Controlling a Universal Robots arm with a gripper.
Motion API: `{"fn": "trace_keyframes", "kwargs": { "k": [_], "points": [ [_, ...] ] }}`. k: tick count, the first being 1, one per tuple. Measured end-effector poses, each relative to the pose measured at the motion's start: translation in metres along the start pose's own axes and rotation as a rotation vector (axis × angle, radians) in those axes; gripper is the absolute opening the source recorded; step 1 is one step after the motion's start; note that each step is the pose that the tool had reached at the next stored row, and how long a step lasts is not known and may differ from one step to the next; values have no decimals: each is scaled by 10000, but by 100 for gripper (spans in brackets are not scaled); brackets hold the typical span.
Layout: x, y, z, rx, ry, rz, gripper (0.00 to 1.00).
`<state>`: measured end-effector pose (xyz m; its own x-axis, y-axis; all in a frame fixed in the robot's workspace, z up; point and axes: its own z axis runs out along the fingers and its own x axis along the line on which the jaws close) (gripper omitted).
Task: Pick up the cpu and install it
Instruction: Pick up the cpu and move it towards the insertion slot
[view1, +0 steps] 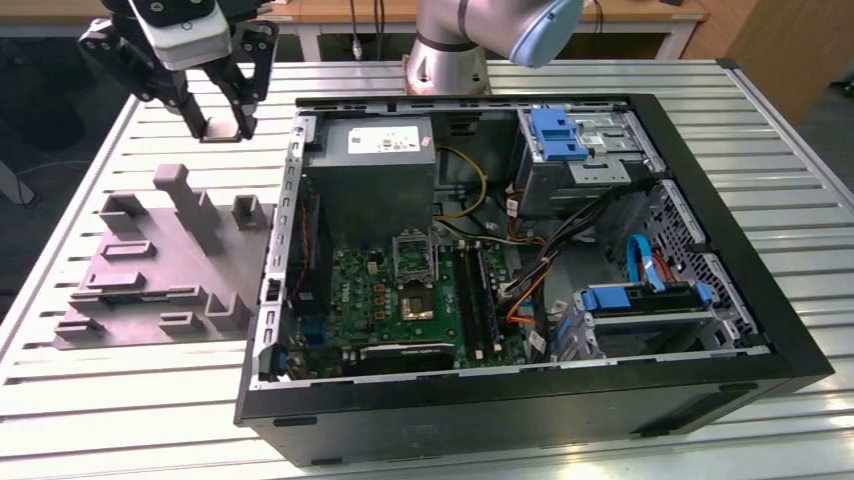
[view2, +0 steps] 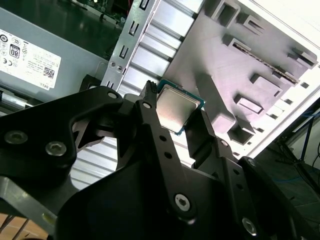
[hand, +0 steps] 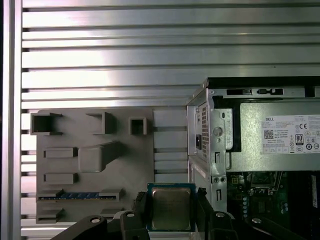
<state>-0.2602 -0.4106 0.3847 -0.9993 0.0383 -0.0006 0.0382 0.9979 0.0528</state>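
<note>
1. Exterior view: the slatted metal counter carries an open case and a parts fixture.
2. The desktop computer case lies on its side with the side panel off. It fills the middle of the frame and the exterior view's right.
3. A grey moulded fixture plate lies flat on the counter just beside the case, on the exterior view's left. In the first wrist view, what looks like a memory module rests in one of its slots.
4. Inside the case, the power supply sits in the far corner. The green motherboard lies next to it, nearer the camera.
5. The gripper hangs above the counter and outside the case. It is above the gap between the fixture plate and the case, near the case wall by the power supply.
6. The processor socket is a metal-framed square near the middle of the motherboard. Its cover is open.
7. The cpu appears in both wrist views with the jaws closed on two opposite edges. Its silvery top faces the cameras, and it is lifted off the counter and apart from the fixture plate.
8. Status (judgement): pick-up is done. Installation is not yet done, since the cpu is outside the case and well apart from the socket.
</note>
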Motion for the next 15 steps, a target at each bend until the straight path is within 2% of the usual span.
{"fn": "trace_keyframes", "kwargs": {
  "k": [15],
  "points": [
    [-54, 2, 0, 0, 1, 1, 47]
  ]
}}
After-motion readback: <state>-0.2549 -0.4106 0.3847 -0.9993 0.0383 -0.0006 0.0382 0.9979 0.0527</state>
